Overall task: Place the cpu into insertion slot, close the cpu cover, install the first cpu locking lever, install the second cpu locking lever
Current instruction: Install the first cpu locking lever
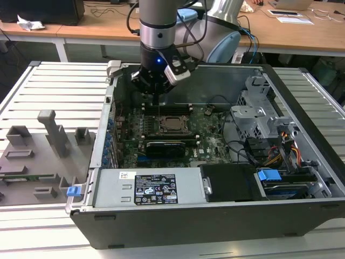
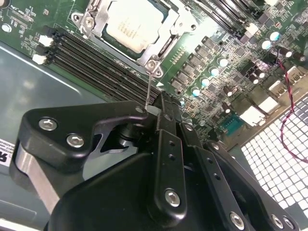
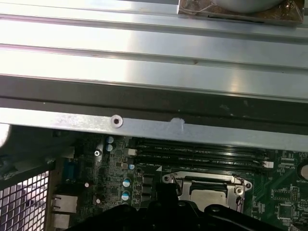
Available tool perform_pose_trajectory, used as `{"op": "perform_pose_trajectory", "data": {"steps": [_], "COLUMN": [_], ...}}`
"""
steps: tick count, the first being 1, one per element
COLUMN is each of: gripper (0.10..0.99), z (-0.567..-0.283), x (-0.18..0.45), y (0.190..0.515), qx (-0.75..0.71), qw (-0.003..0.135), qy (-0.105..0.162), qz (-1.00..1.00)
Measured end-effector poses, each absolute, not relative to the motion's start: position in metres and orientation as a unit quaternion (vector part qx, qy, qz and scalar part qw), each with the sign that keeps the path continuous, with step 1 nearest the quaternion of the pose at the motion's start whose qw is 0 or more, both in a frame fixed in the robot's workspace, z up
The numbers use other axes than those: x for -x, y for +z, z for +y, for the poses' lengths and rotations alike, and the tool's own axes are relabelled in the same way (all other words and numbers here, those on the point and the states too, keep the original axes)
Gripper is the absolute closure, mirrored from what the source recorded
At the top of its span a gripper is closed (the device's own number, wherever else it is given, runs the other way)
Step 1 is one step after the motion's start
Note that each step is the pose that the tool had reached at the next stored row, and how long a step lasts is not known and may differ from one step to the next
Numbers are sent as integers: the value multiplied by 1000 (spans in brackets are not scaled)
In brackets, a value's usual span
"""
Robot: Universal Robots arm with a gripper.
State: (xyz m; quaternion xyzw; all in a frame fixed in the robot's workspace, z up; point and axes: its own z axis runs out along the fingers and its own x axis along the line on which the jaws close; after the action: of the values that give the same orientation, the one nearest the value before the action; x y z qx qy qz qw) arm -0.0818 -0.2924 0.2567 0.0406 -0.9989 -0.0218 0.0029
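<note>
Exterior view: open computer case (image 1: 215, 178) is lying on a slatted metal table (image 1: 59, 86); wooden desks (image 1: 302, 32) are standing behind.
Gripper (image 2: 153, 108): fingers are shut beside a thin wire lever (image 2: 150, 86).
Cpu (image 2: 132, 24): is sitting in the insertion slot (image 2: 159, 48), the cpu cover (image 2: 96, 21) framing it.

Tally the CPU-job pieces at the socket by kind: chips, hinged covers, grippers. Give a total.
cpu: 1
cpu cover: 1
gripper: 1
Total: 3
</note>
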Motion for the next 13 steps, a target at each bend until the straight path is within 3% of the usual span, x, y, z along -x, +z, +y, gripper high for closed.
{"op": "perform_pose_trajectory", "data": {"steps": [13], "gripper": [980], "z": [-292], "x": [73], "y": [256], "qx": [-41], "qw": [3], "qy": [-22], "qz": [-999]}}
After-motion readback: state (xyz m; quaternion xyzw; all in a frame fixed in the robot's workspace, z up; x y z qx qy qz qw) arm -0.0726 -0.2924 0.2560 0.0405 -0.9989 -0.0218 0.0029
